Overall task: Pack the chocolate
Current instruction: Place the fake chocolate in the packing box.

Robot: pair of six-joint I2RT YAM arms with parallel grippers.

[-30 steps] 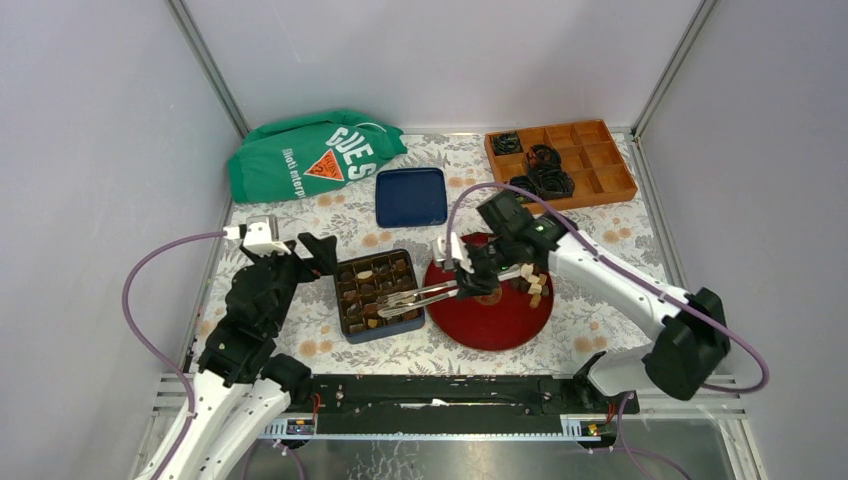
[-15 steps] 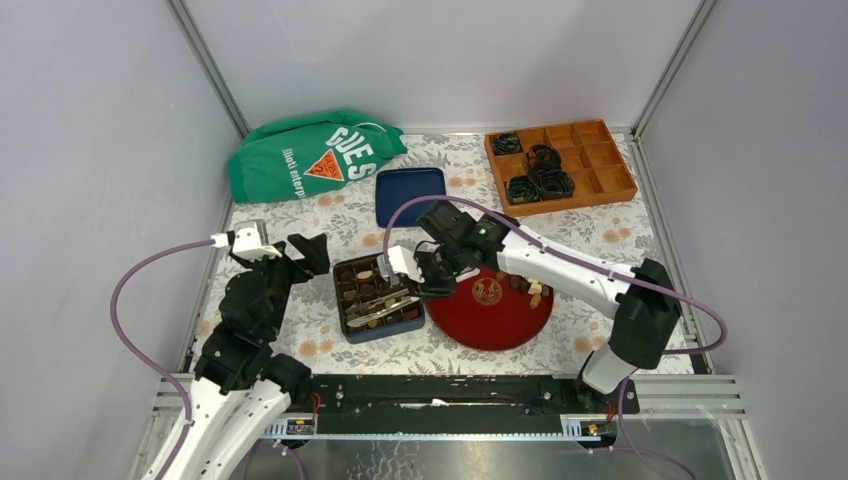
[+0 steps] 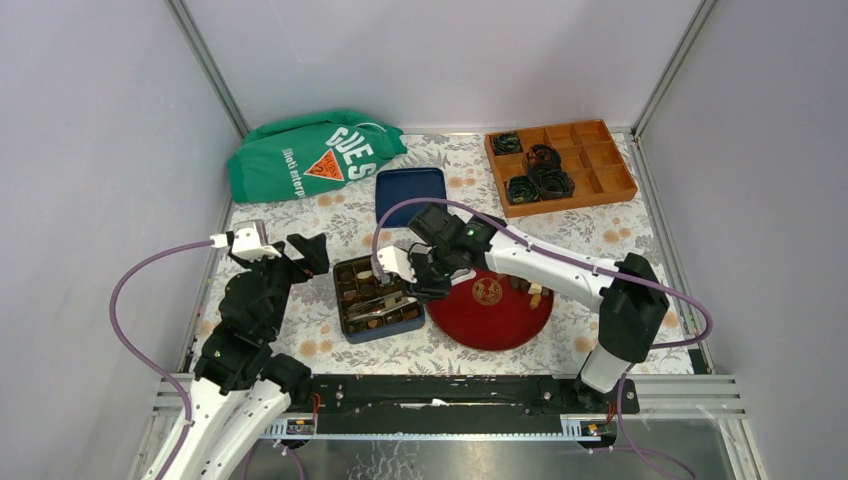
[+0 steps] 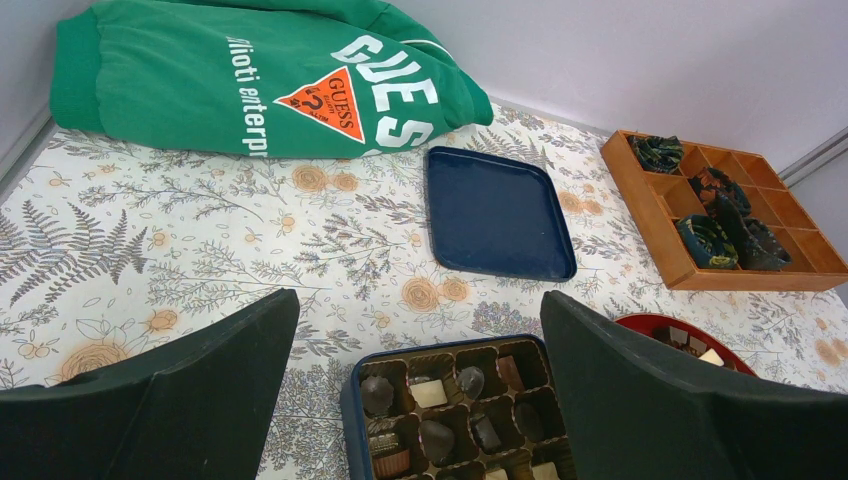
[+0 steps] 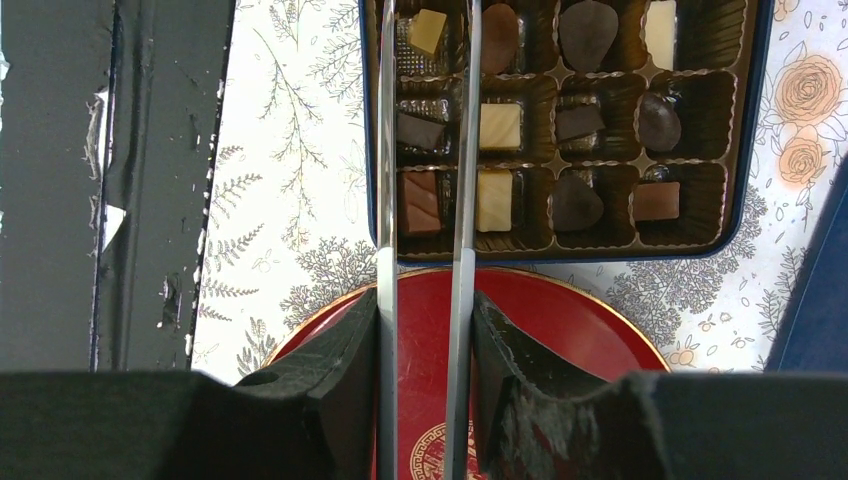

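Chocolate (image 5: 498, 127) pieces, dark, mid brown and cream, fill the cells of the blue box (image 3: 385, 335), also seen in the left wrist view as box (image 4: 350, 400). More chocolate (image 3: 530, 290) lies on the right side of the red plate (image 3: 500, 325). My right gripper (image 3: 420, 285) (image 5: 425, 300) is shut on metal tongs (image 3: 380, 305) (image 5: 468, 150), whose arms reach out over the box; their tips run off the top of the wrist view. A cream piece (image 5: 428, 30) shows between the arms; whether it is held I cannot tell. My left gripper (image 3: 305, 255) (image 4: 420, 297) stands wide open just left of the box, holding nothing.
A green sweatshirt (image 3: 310, 155) lies at the back left. A flat dark-blue tray (image 3: 410, 195) sits behind the box. An orange compartment tray (image 3: 575, 165) with dark rolled-up cloths stands at the back right. A black rail (image 3: 440, 395) runs along the near edge.
My right arm has swung left from over the plate, carrying the tongs further across the box. The left arm shifted slightly and stays open.
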